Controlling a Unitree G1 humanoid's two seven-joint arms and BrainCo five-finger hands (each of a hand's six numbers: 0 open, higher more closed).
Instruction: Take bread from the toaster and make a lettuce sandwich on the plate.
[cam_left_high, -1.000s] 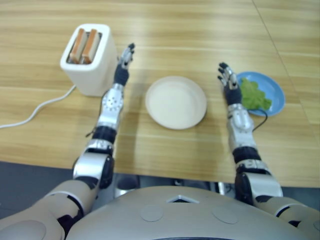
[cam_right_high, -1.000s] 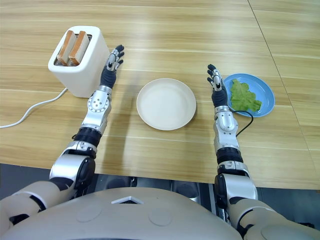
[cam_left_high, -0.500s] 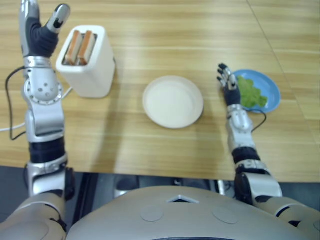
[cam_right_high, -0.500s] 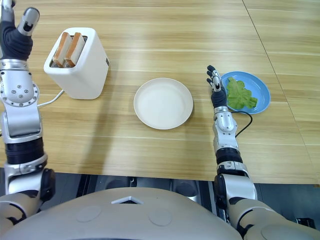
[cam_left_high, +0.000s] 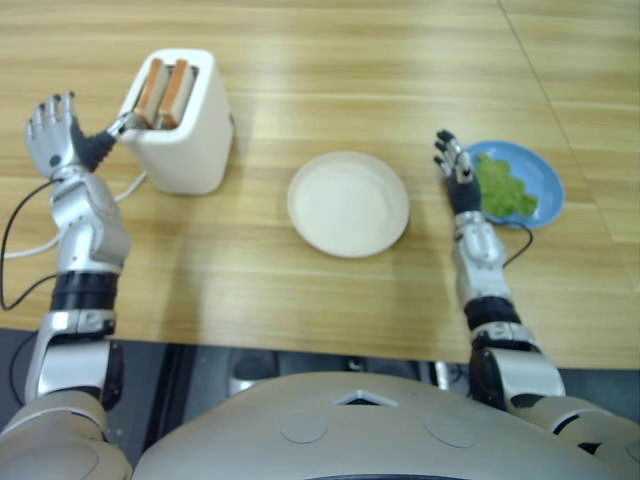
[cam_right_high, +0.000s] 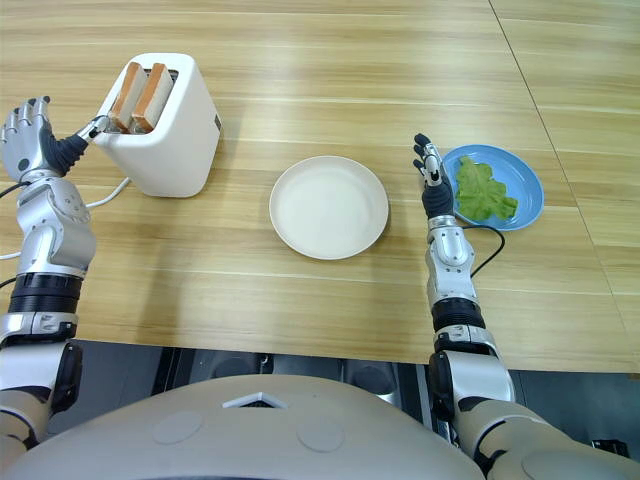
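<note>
One round cream plate (cam_right_high: 329, 207) lies bare at the near centre of the light wooden counter (cam_right_high: 330, 60), between the two arms where either could reach it, and it is judged to be the assembly site for the sandwich. Slightly farther, on the robot's right, the right hand (cam_right_high: 428, 170) rests with fingers extended and nothing held. It lies just beside the left rim of a shallow blue plate (cam_right_high: 522, 170) bearing a green lettuce leaf (cam_right_high: 480, 190), which suits a later pickup. Farther again, on the left, the left hand (cam_right_high: 30, 135) is raised with fingers spread and empty, its thumb directed at the top left edge of the white two-slot toaster (cam_right_high: 170, 130); whether the thumb touches the casing cannot be told. Two slices of toasted bread (cam_right_high: 140, 92) stand upright in the slots, tops protruding, so a pinch from above appears feasible. No bread has yet been transferred.
</note>
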